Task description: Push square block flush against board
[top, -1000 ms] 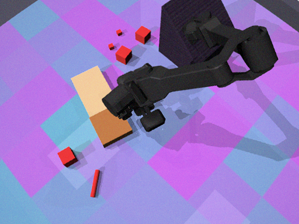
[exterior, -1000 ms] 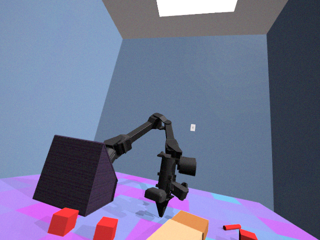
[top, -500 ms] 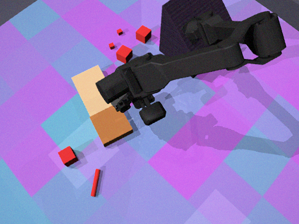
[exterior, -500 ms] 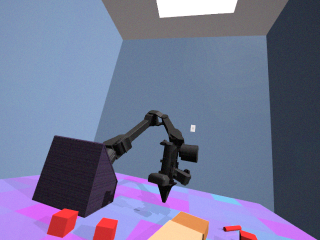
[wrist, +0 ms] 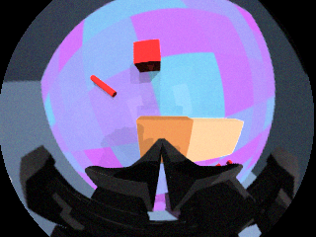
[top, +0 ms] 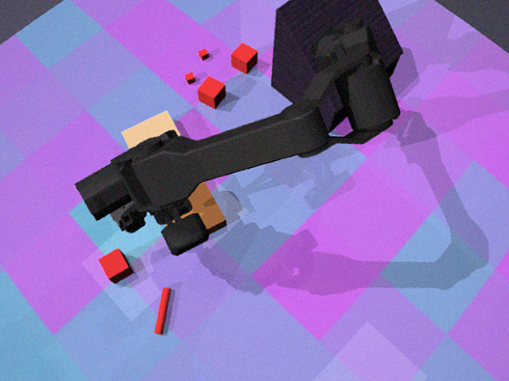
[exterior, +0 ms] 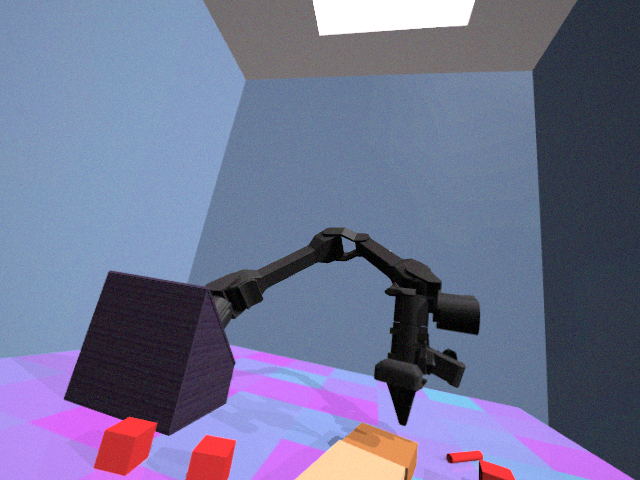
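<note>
The pale board sets the line for this move: its long axis runs on into the orange-brown square block, which lies at the board's end, seemingly with a whole side against it. No gap shows along the visible part of the seam. In the wrist view, the upper edges of the two parts look nearly even; the arm hides much of the join from above, so a slight step there cannot be ruled out. The black gripper has its fingertips together with nothing between them, and hangs over the block's part of the row, off the board's end rather than over its middle. Whether the tips clear the block's top by much is hard to tell. The red cube stands well apart from the board, beyond the block. If the fit is as good as it looks, the coming move is probably a retreat: straight up first, then away from the board, since a low sideways sweep across the block could turn it and spoil the even edge.
</note>
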Controlling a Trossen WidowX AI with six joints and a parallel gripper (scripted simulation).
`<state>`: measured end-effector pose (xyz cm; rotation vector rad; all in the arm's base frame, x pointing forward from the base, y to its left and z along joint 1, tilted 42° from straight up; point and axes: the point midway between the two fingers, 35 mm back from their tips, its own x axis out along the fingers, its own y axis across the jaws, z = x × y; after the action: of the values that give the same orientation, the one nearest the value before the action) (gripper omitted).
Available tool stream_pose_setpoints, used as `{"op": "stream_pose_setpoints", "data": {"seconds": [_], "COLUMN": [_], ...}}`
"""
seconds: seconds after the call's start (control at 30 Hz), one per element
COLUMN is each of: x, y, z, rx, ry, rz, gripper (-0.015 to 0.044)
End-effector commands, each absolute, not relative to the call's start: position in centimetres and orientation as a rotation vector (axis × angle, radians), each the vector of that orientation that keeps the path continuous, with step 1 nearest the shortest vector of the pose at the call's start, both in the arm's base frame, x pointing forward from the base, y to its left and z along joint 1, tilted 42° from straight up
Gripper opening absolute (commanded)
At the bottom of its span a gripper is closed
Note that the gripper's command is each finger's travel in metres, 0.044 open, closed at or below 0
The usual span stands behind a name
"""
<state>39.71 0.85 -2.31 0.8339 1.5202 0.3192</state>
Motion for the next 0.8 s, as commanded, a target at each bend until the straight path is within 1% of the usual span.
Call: {"op": "stream_pose_setpoints", "data": {"seconds": [0.0, 0.07, 0.27, 0.43, 0.77], "x": [43.0, 43.9, 44.1, 44.5, 44.0], "y": [-0.5, -0.8, -0.6, 2.9, 3.0], "z": [-3.3, -3.6, -3.8, -7.7, -7.6], "rx": [0.828, 0.829, 0.829, 0.831, 0.832], "ry": [1.521, 1.522, 1.522, 1.522, 1.522], "rz": [0.319, 0.319, 0.319, 0.321, 0.321], "gripper": [0.0, 0.0, 0.0, 0.0, 0.0]}}
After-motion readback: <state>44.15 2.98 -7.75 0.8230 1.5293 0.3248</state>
